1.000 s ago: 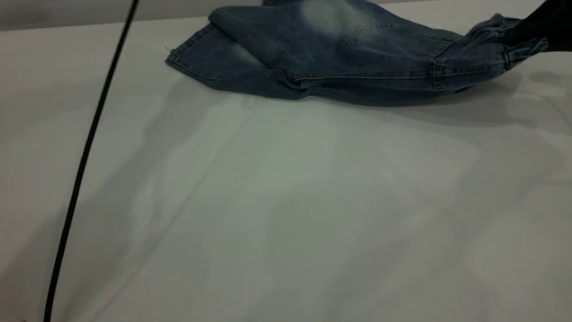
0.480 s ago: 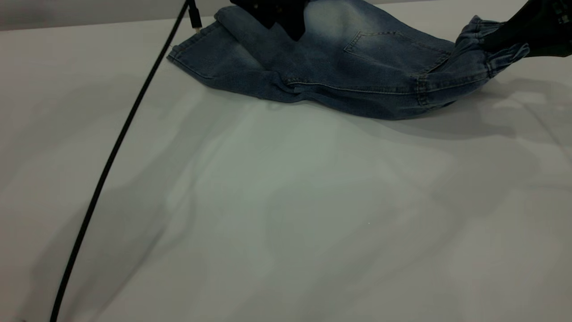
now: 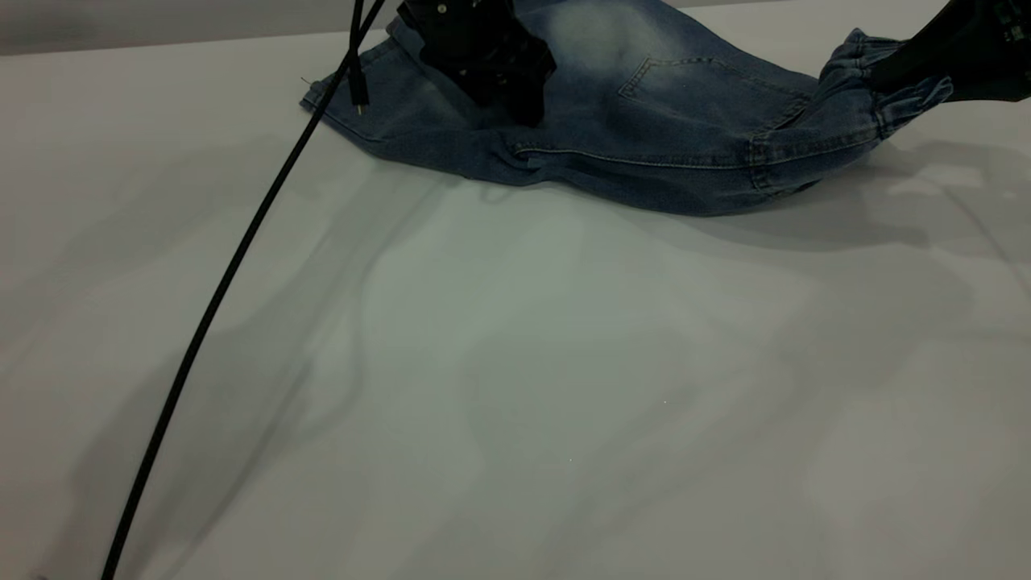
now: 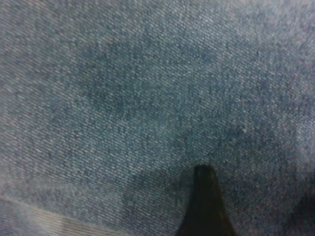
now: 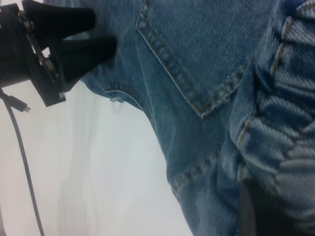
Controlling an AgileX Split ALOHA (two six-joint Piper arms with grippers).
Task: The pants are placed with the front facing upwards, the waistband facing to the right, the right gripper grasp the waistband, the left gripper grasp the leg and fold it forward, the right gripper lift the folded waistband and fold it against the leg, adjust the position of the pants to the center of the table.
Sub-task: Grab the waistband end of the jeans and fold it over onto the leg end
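The right gripper (image 3: 894,76) is clamped on the waistband (image 3: 866,97), lifting that end of the pants (image 3: 644,121). The left gripper (image 3: 515,80), fingers wide apart, presses mid-leg toward the hem end. If it pins the denim, the fold may drag crooked or the waistband slip free.

No text, label, brand, number or sign can be read in any of the views. The denim of the pants (image 3: 644,113) carries only tan stitching, the black body of the left gripper (image 3: 515,97) bears no legible marking, and the table (image 3: 515,387) is plain.
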